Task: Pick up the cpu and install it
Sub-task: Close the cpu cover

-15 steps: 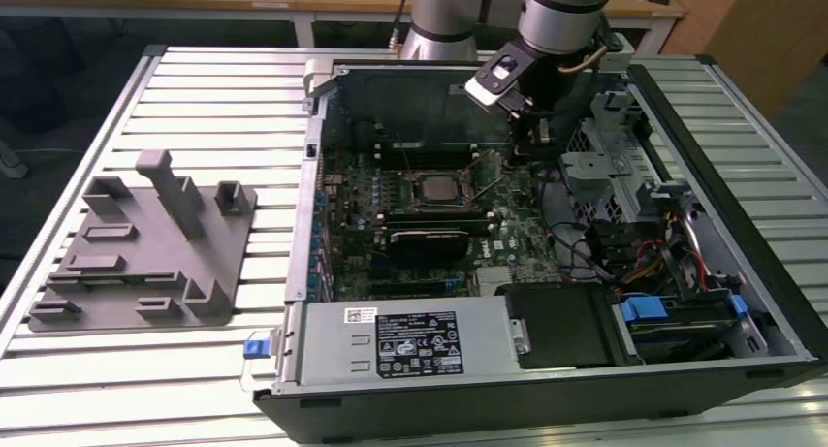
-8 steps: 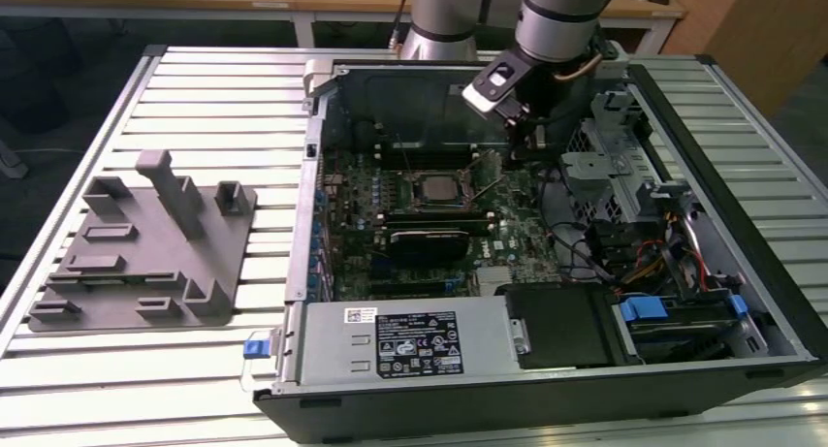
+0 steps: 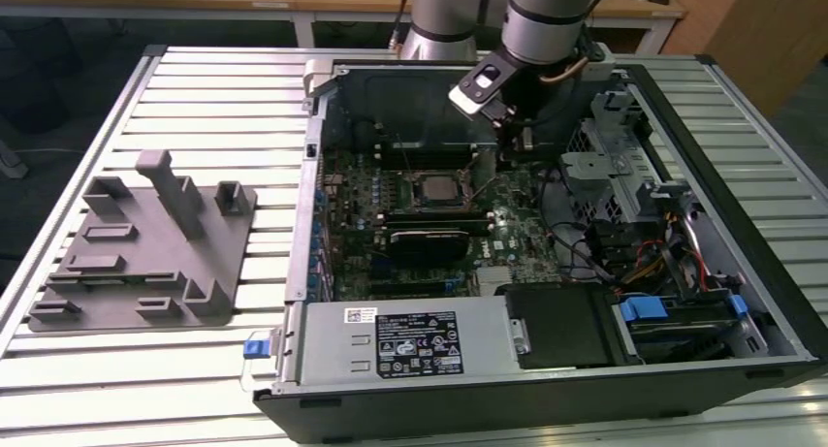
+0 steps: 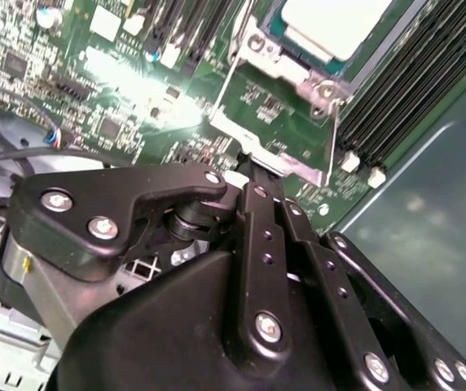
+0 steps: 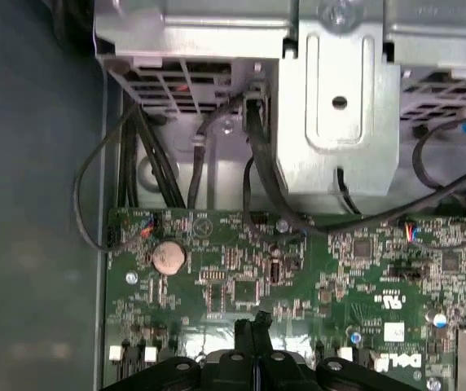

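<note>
The cpu (image 3: pixel 433 187) lies flat in the motherboard socket inside the open computer case (image 3: pixel 310 272). Its silver-grey top (image 4: pixel 335 23) is ringed by the socket's metal frame (image 4: pixel 286 69) in the second wrist view. My gripper (image 3: pixel 518 144) hangs over the green board (image 5: pixel 241 277), a little to the exterior view's right of the socket and apart from the cpu. The black fingers (image 4: pixel 253 204) are pressed together with nothing between them, and their tips (image 5: pixel 253 326) meet just above the board.
A grey plastic fixture (image 3: pixel 143 248) stands on the slatted table at the exterior view's left. A metal drive cage (image 5: pixel 339 98) and black cables (image 5: pixel 147 163) crowd the case beside the gripper. A coin battery (image 5: pixel 168 257) sits on the board. The power supply (image 3: pixel 401 340) fills the near end.
</note>
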`<state>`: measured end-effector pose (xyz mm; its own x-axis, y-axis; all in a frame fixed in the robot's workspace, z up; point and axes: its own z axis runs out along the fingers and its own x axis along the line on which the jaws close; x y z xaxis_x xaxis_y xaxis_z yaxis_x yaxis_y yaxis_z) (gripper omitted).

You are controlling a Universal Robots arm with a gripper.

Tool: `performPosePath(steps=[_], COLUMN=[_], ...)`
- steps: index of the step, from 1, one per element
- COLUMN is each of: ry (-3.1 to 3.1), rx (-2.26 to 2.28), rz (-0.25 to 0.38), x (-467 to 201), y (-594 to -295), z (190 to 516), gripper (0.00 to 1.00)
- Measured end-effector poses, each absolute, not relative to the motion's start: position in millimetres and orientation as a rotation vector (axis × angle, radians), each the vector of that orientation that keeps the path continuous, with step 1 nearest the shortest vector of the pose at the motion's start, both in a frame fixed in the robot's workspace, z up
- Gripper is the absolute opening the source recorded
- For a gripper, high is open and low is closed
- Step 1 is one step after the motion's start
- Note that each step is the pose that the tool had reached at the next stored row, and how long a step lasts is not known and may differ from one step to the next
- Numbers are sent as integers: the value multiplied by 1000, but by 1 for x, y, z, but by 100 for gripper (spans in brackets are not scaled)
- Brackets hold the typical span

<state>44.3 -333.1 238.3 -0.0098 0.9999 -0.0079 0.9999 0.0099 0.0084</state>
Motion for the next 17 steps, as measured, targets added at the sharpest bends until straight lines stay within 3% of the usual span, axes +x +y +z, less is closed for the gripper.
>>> performPosePath(steps=[17], ry=[2224], rx=[2202], rz=[0], x=[20], y=[-333], z=[236], gripper=[11])
